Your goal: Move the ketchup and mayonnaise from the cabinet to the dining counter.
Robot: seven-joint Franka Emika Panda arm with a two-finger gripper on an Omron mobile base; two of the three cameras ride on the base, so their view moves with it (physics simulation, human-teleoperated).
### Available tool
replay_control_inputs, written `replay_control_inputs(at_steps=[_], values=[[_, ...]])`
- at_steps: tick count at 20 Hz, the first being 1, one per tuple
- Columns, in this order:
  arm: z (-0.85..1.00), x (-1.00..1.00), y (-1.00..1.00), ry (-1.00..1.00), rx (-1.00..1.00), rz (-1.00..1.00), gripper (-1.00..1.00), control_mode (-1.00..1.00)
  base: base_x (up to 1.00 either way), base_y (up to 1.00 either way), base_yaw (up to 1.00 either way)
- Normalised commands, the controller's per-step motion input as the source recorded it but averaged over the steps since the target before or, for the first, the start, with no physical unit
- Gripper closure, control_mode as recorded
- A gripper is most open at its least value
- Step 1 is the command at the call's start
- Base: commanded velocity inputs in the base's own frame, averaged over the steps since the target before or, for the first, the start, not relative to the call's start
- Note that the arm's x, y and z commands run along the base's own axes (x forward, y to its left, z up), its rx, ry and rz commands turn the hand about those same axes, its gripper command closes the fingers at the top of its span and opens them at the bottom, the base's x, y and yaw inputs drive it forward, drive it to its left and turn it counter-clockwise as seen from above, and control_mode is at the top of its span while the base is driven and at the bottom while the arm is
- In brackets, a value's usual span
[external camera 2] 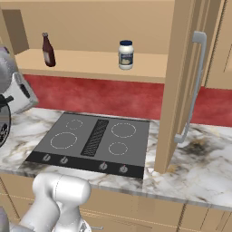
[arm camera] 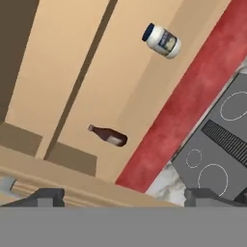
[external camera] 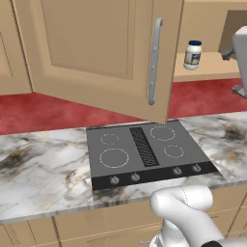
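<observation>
nothing moved yet: ketchup (external camera 2: 48, 50) and mayo (external camera 2: 126, 55) both upright on the open cabinet (external camera 2: 90, 63) shelf, well apart (above the cooktop (external camera 2: 93, 142)). fingers (arm camera: 46, 197) spread wide, empty, short of the shelf. both trips remain.

The ketchup (external camera 2: 48, 50), a small dark red-brown bottle with a narrow neck and dark cap, stands upright on the open shelf of the light tan wooden cabinet (external camera 2: 90, 61). In the hand view it lies ahead of the gripper (arm camera: 124, 195), roughly between the two finger tips and well apart from them. The mayonnaise (external camera 2: 126, 55), a small white jar with a dark blue round lid, stands upright on the same shelf, well apart from the bottle and farther from the gripper, toward the side of the open cabinet door.
</observation>
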Motion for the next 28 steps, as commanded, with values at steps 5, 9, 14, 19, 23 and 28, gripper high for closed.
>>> replay_control_inputs(at_steps=[5, 9, 14, 19, 23, 28], values=[[-0.10, 0.21, -0.26, 0.04, 0.37, 0.04, -1.00, -1.00, 0.00, 0.00, 0.00], [-0.23, 0.45, 0.07, 0.01, 0.27, 0.10, -1.00, -1.00, 0.00, 0.00, 0.00], [-0.07, 0.55, 0.11, 0.01, 0.27, 0.12, -1.00, -1.00, 0.00, 0.00, 0.00], [-0.05, 0.49, 0.29, 0.00, 0.15, 0.15, -1.00, -1.00, 0.00, 0.00, 0.00], [-0.04, 0.42, 0.40, 0.00, 0.01, 0.16, -1.00, -1.00, 0.00, 0.00, 0.00], [0.00, 0.31, 0.40, 0.01, 0.00, 0.17, -1.00, -1.00, 0.00, 0.00, 0.00]])
